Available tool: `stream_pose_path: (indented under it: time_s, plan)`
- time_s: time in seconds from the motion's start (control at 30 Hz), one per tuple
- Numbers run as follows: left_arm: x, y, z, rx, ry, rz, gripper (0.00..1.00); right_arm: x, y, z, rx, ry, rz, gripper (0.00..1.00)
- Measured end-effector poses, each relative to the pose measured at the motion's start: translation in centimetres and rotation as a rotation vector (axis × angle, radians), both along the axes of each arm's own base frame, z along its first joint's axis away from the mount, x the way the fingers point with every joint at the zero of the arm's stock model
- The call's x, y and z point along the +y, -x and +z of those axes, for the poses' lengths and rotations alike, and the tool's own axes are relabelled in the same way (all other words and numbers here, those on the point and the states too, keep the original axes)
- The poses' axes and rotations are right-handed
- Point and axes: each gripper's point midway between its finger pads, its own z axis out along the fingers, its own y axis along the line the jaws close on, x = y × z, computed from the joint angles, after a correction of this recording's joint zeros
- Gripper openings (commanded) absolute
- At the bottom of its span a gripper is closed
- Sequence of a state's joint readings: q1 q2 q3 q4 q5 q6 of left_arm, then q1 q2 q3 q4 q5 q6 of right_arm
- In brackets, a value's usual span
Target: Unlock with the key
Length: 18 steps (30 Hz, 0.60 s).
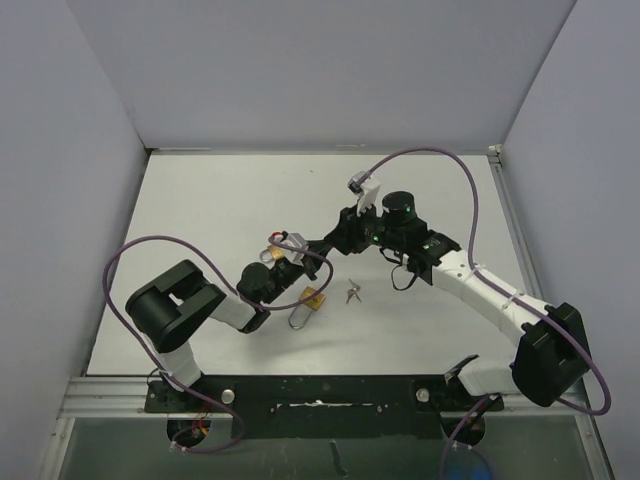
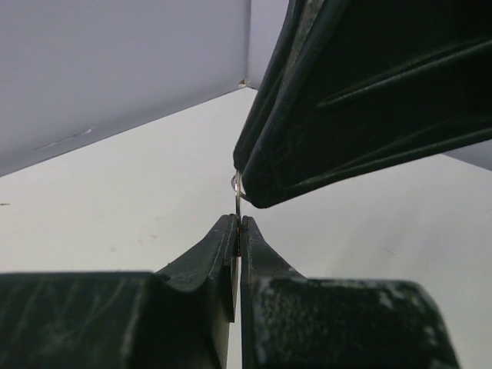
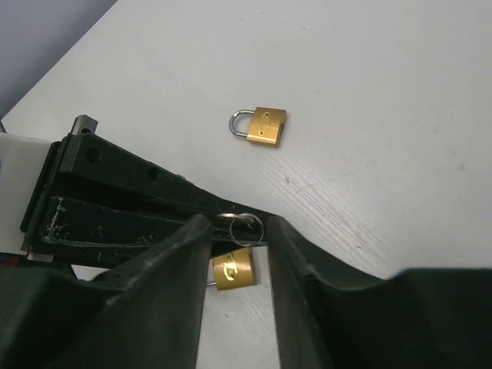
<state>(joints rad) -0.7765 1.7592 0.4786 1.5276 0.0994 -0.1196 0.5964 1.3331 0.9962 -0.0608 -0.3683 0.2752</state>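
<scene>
Over the white table (image 1: 200, 220) the two arms meet tip to tip above its middle. The left gripper (image 2: 237, 228) is pressed together on a thin flat strip of metal, seen edge-on, which I take for the key (image 2: 237, 206). The right gripper (image 3: 238, 231) stands with its jaws apart, astride the key's split ring (image 3: 246, 225) and apparently not touching it. One brass padlock (image 3: 261, 126) lies flat on the table, well apart from both. A second padlock (image 3: 234, 269) shows below the right fingers, and some loose keys (image 1: 352, 293) lie nearby. A padlock is likely dense, rigid and smooth, apt to slide, so it is best gripped across its flat faces, keyway clear. The key is light, stiff and slippery, and best held by its head.
</scene>
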Motion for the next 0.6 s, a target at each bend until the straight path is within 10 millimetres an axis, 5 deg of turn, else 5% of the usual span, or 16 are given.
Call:
stream_pose_path:
  time_s: [0.17, 0.6]
  plan:
    - [0.3, -0.4, 0.7, -0.048, -0.043, 0.074, 0.00, -0.8, 0.0, -0.4, 0.060, -0.034, -0.068, 0.56]
    - [1.5, -1.4, -3.6, -0.092, -0.384, 0.256, 0.00, -4.3, -1.6, 1.1, 0.198, -0.216, -0.259, 0.55]
